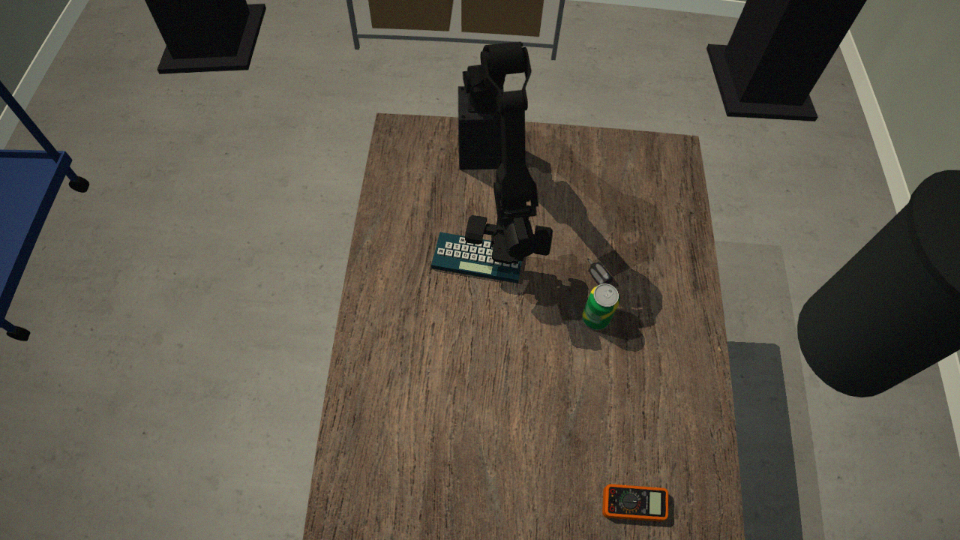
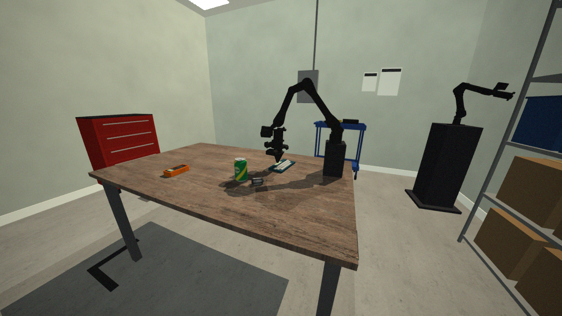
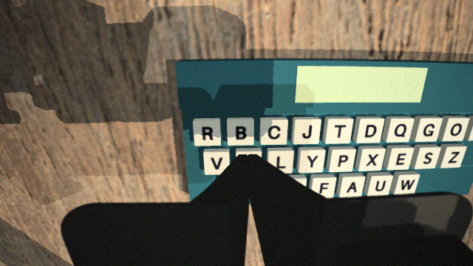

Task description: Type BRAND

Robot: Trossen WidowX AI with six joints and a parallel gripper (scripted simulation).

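We are bringing the gripper [image 3: 248, 157] down over the keyboard [image 1: 478, 254], its jaws pressed fully together on nothing, forming a single pointed tip. In the wrist view that tip is covering the key between V and L in the middle row, just below the B key [image 3: 240, 131], so we judge the first letter of "BRAND" is being lined up and not yet pressed; the pale display strip [image 3: 361, 84] is showing no text we can read. The next move is calling for a small shift toward the top row to centre on B, then a straight push down, then a hop to the R key [image 3: 207, 132] right beside it at the keyboard's end. The keyboard is lying toward the back of the table [image 1: 429, 416], near the arm's base and closer to the left edge in the top view. A can [image 1: 600, 306] and a small grey object [image 1: 598, 272] are standing apart toward the right edge, and a meter [image 1: 635, 502] is sitting well apart near the front right corner, so nothing is crowding the keys.
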